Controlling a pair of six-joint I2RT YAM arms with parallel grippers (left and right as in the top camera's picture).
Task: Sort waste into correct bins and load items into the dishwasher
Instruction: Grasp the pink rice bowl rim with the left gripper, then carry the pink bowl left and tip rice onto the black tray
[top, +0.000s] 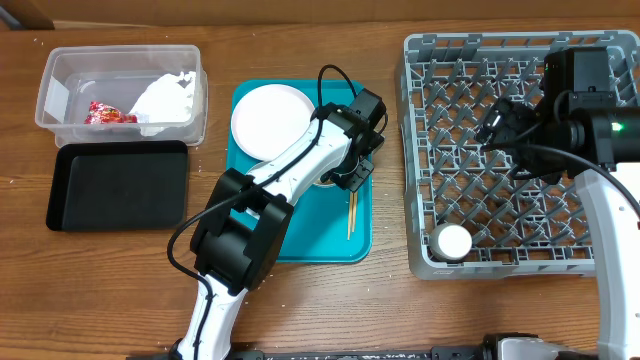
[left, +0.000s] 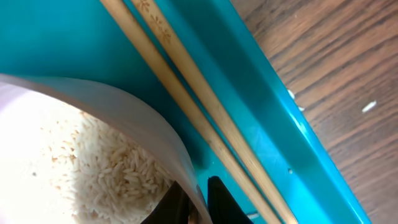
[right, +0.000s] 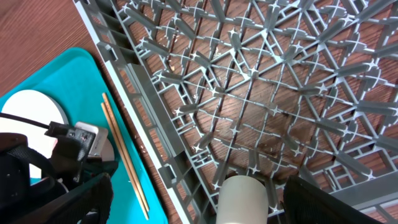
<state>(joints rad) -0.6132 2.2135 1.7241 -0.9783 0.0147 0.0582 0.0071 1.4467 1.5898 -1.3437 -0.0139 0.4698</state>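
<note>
Left claw (left: 198, 204) is clenched on the rim of the rice-flecked white bowl (left: 81, 162), which sits on the teal tray (left: 62, 37) just beside the chopsticks (left: 186, 106). Right of the tray, the right claw (top: 497, 127) hangs spread wide over the dish rack (top: 470, 210).

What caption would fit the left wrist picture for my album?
Jaws pinch the rim of a white bowl holding rice, beside two chopsticks on a teal tray.
</note>
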